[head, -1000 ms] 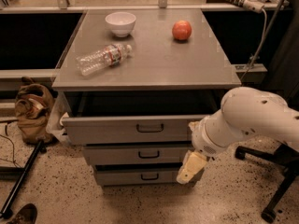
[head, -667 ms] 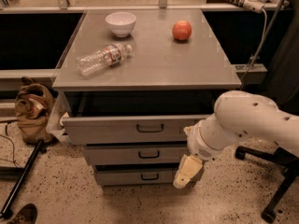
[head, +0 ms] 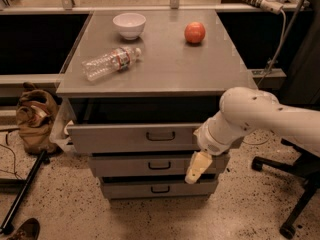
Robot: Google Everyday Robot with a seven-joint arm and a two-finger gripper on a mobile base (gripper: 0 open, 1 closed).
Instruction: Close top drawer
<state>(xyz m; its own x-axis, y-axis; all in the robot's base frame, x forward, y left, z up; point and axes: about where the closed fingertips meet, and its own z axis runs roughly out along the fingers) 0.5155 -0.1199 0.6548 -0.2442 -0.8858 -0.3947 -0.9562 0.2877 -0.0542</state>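
The top drawer (head: 115, 137) stands pulled out. My gripper (head: 197, 167) hangs just below its front's right end. I cannot tell whether it is spread or closed.

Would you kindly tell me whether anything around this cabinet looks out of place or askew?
The top drawer stands pulled out, jutting past the two below. A plastic bottle lies on its side on the cabinet top. The hand hangs before the middle drawer, at its right end.

The 1 camera looked steeply down from nearby, facing the cabinet (head: 165, 64); the gripper (head: 198, 167) hung low, right of centre.
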